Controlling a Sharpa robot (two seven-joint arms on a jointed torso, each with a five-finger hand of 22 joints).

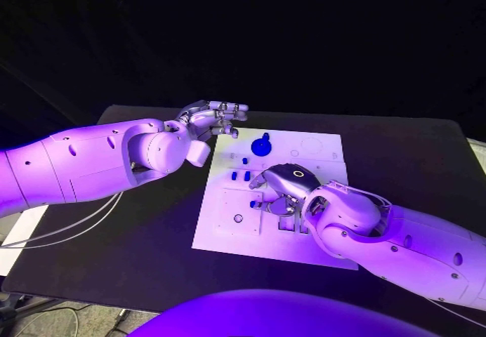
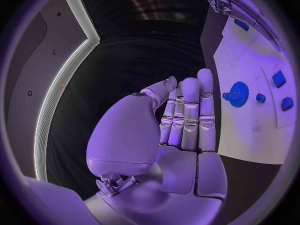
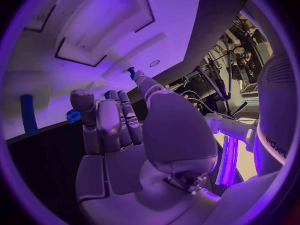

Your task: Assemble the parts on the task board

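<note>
My right hand [image 1: 281, 188] is down over the middle of the task board [image 1: 228, 221], palm toward the plate, and in the right wrist view a fingertip [image 3: 139, 76] sits right at a small blue peg [image 3: 131, 71] against the white surface. I read that as the hand pinching or pressing the peg, but the contact is too small for me to be sure, so I cannot tell whether it holds anything. My left hand [image 1: 211, 114] hangs off the board's far left corner above the black desk [image 1: 405, 151], fingers held out fairly straight and the hand only part open, nothing in it; the left wrist view shows the same empty palm [image 2: 181, 120]. What the next move turns on is how the loose parts lie between the two hands. The blue gear [image 1: 261, 146] lies on the far part of the board, between the hands and just beside the left one, with the small blue pieces [image 1: 241, 173] in a short row nearer my right hand. I judge the left hand the nearer one for the gear, reaching across toward the board's middle, while the right moves on to another blue piece.
</note>
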